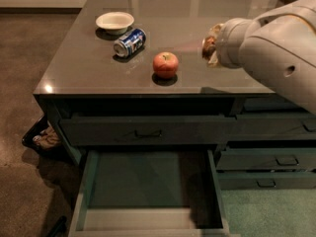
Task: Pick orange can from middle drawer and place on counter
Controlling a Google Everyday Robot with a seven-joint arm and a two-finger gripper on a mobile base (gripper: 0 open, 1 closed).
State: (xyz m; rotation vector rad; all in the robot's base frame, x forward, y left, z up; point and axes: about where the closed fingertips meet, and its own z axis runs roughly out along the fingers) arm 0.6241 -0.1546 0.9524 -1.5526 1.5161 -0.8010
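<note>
My gripper is at the end of the big white arm that comes in from the right. It hangs over the right middle of the glossy grey counter. It is shut on the orange can, a small brownish can that shows only partly at the wrist's left end and is held above the counter top. The middle drawer stands pulled open below the counter's front edge, and its grey-green floor is bare.
A red apple sits near the counter's front edge, left of the gripper. A blue-and-white can lies on its side behind it, and a white bowl stands farther back left. Narrower drawers with handles are at the right.
</note>
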